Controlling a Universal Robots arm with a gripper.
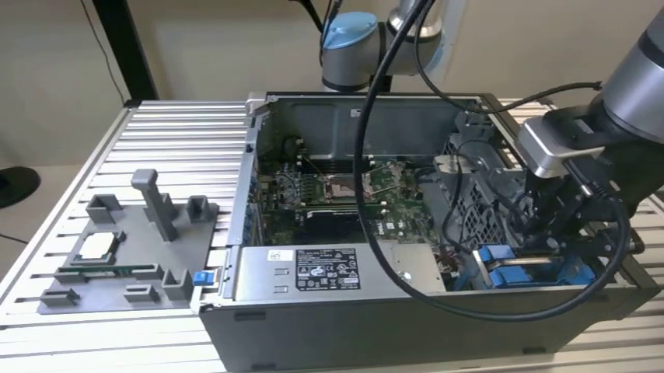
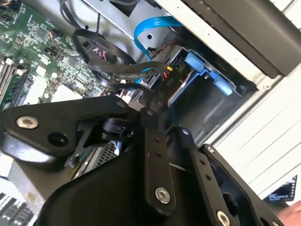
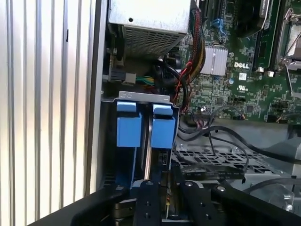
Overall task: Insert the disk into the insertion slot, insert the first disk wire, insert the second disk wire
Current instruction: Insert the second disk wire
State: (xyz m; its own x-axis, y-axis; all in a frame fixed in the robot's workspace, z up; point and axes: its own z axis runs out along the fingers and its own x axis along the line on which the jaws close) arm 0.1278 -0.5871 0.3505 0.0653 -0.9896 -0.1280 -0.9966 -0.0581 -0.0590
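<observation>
In the exterior view my gripper [image 1: 550, 233] reaches down into the open computer case at the insertion slot [image 1: 518, 268] on that view's right. The disk [image 2: 200, 66] sits in the slot, and its blue carrier tabs [image 3: 163, 129] stand side by side in the first wrist view. In the second wrist view the gripper [image 2: 143, 107] closes at its tips on a black disk wire. The wire's black connector [image 2: 169, 81] rests against the disk's end. A blue flat cable [image 2: 150, 26] curves loose just beyond it. In the first wrist view the fingers [image 3: 148, 202] stand close beside the perforated bay metal [image 3: 207, 155].
A grey labelled power-supply box [image 1: 311, 268] lies along the case's front, with the motherboard [image 1: 332, 194] behind it. Bundled wires [image 3: 195, 42] hang between them. A grey fixture tray [image 1: 124, 249] with posts sits on the slatted table [image 1: 166, 132] at the exterior view's left.
</observation>
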